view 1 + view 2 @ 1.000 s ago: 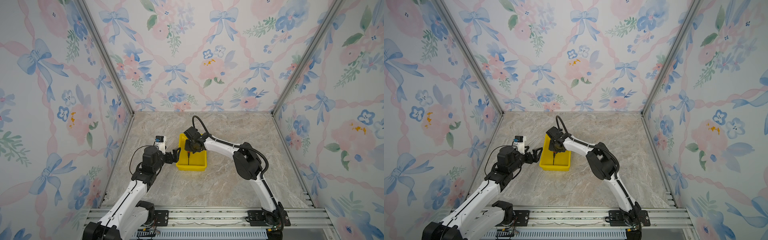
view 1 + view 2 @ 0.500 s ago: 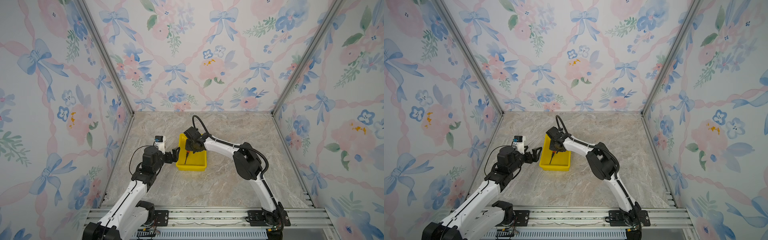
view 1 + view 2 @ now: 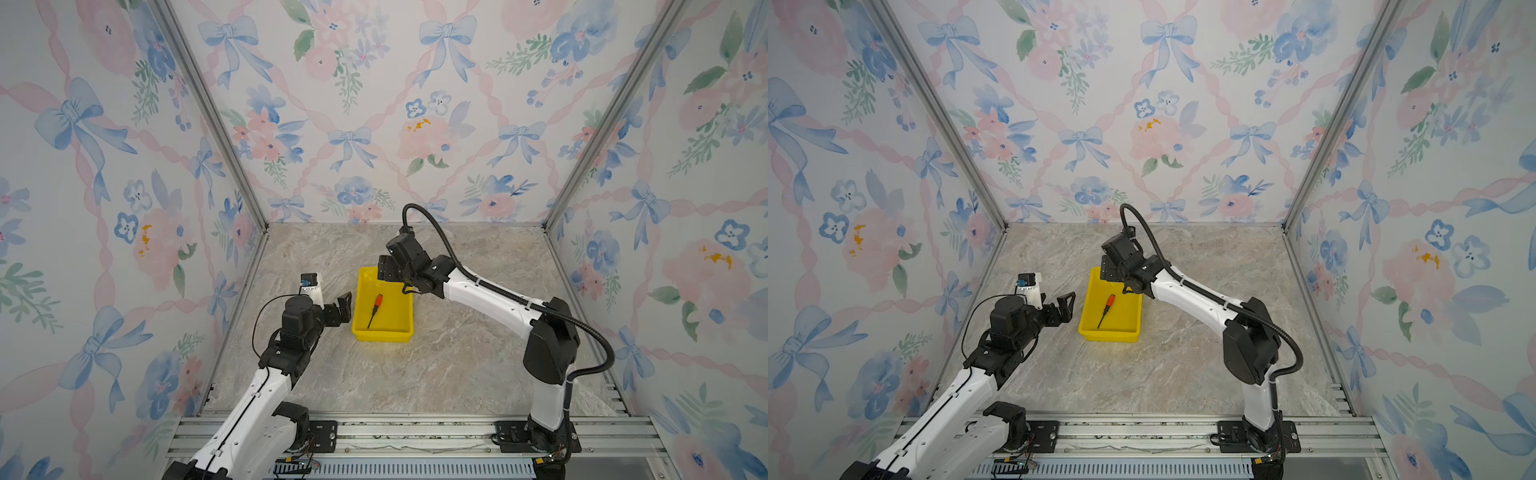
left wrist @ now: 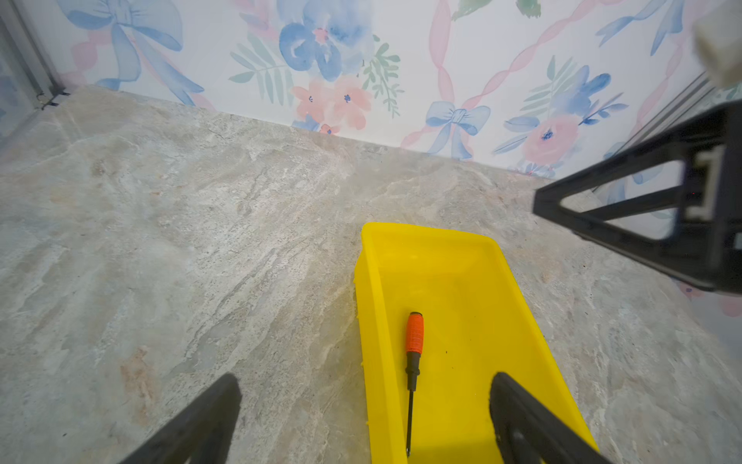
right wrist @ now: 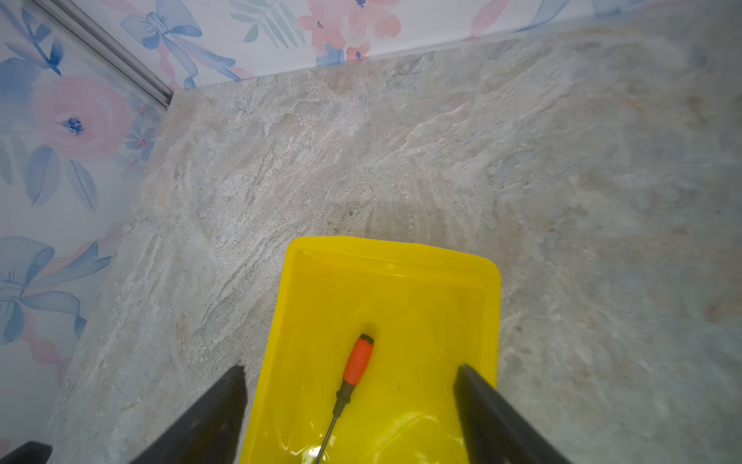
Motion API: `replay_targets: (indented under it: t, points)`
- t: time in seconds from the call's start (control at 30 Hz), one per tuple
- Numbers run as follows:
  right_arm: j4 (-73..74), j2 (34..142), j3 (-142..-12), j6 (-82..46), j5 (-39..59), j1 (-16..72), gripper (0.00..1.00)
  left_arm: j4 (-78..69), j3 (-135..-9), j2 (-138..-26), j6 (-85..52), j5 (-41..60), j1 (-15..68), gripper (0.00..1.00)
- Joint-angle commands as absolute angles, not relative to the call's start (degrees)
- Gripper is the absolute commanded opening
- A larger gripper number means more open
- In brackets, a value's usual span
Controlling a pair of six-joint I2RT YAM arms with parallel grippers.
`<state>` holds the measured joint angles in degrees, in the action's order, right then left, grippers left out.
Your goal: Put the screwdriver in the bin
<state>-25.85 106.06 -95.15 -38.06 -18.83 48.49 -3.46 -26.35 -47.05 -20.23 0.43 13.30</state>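
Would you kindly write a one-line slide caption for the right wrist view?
The screwdriver lies in the yellow bin, framed by the open fingers of the right gripper.

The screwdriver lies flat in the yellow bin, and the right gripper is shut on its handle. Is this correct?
Not quite. The screwdriver does lie flat in the yellow bin, but the right gripper is open and not touching it, as the right wrist view shows.

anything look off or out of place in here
Nothing stands out: the screwdriver lies flat inside the yellow bin, which sits level on the table with no visible damage or spills.
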Motion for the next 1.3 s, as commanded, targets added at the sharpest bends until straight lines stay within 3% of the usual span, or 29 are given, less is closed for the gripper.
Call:
replay_targets:
  t: [0.0, 0.23, 0.47, 0.73, 0.83, 1.1, 1.27]
  points:
    - [-27.0, 98.9, -87.0, -35.3, -26.7, 48.4, 0.97, -1.6, -25.4, -46.0, -20.1, -4.7, 13.2, 0.97]
    - [-28.6, 79.3, -66.6, -32.4, -35.4, 43.8, 0.97, -3.5, -21.7, -41.4, -18.1, -11.3, 12.8, 0.97]
    - [-27.4, 61.5, -46.0, -32.1, -44.2, 33.0, 0.97, -9.2, -15.3, -35.5, -10.1, -12.6, 12.8, 0.97]
    - [-19.1, 49.7, -32.6, -13.4, -35.4, 23.1, 0.97, -5.7, -15.3, -36.9, -3.3, -17.3, 12.7, 0.98]
    - [-16.1, 47.7, -28.4, -10.0, -29.0, 20.1, 0.97, -6.1, -13.0, -36.6, -2.7, -20.6, 12.7, 0.98]
    - [-2.4, 52.3, -22.5, -6.5, -24.4, 13.6, 0.97, -16.5, -3.2, -31.5, -7.4, -27.7, 12.3, 0.98]
    - [8.5, 51.8, -17.0, -5.8, -22.4, 11.6, 0.97, -21.7, -2.3, -33.4, -5.7, -23.0, 10.4, 0.97]
